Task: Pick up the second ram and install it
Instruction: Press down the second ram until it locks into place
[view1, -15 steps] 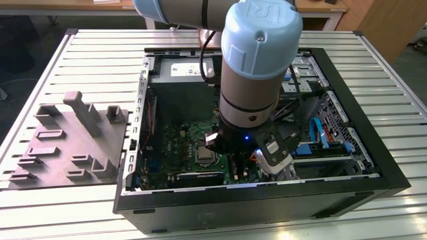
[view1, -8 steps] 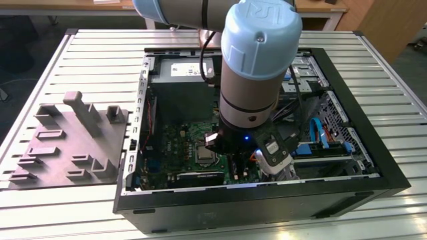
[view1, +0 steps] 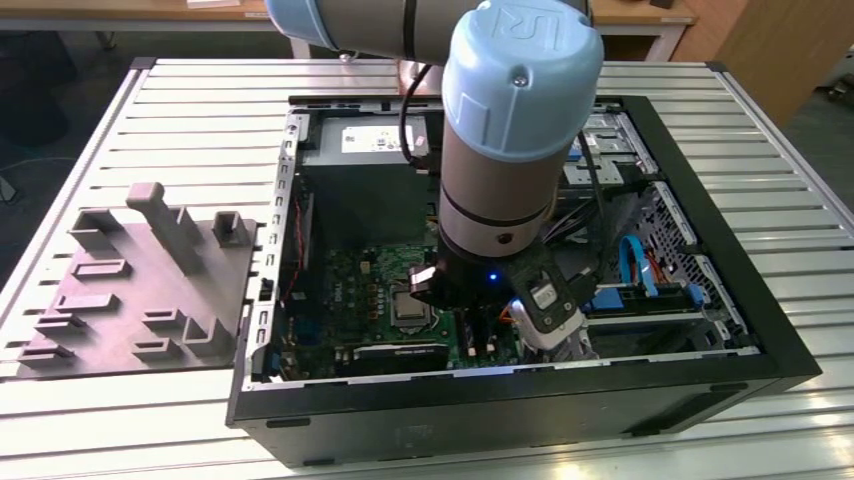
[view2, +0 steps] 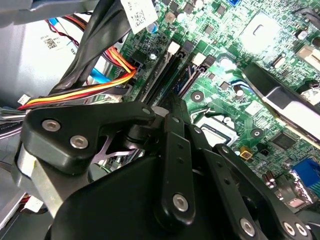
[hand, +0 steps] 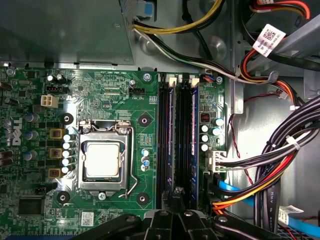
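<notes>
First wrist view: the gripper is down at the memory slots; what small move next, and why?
Probably a short straight press down. The gripper sits over one end of the slots, where two dark-blue sticks already stand. Whether they are fully seated cannot be told, so a gentle push seems safest.

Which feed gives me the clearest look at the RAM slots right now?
The first wrist view: it looks straight down on the RAM slots, end to end, beside the CPU socket. The second wrist view shows them at a slant, partly behind the gripper's linkage. In the exterior view, the arm hides that area.
</notes>
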